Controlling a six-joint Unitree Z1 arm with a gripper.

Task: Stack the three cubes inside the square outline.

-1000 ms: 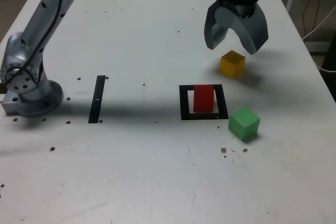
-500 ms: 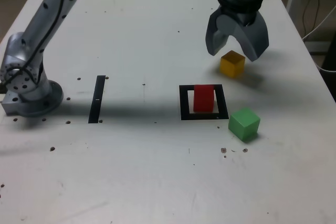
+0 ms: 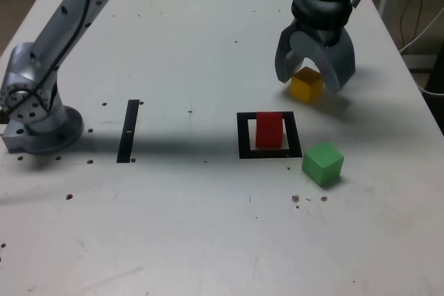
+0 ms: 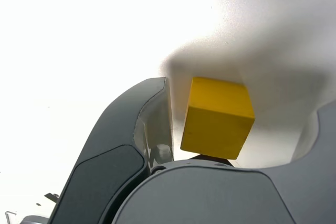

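Currently the hand (image 3: 313,82) stands spread wide over the yellow cube (image 3: 306,85), one finger on each side of it and neither yet touching. In the wrist view the yellow cube (image 4: 217,117) sits closer to one finger (image 4: 152,124) than to the other, and its faces look slightly turned relative to that finger's inner surface.

Step in hand, as judged: grasp the yellow cube.

1. Centre the hand so the cube lies midway between the fingers; otherwise the nearer finger will likely push the cube sideways on the tabletop (image 3: 187,39) as the hand closes.
2. Rotate the wrist until the finger pads run parallel to two opposite cube faces. A corner grip would probably let the cube twist.
3. Lower until the fingertips are just clear of the tabletop, then close onto the cube's middle height.
4. Lift straight up before travelling.

The red cube (image 3: 269,129) sits inside the square outline (image 3: 243,136), near the hand on the side toward the camera in the exterior view. The green cube (image 3: 322,163) lies beyond the outline's corner, farther from the hand; route the carry clear of it.
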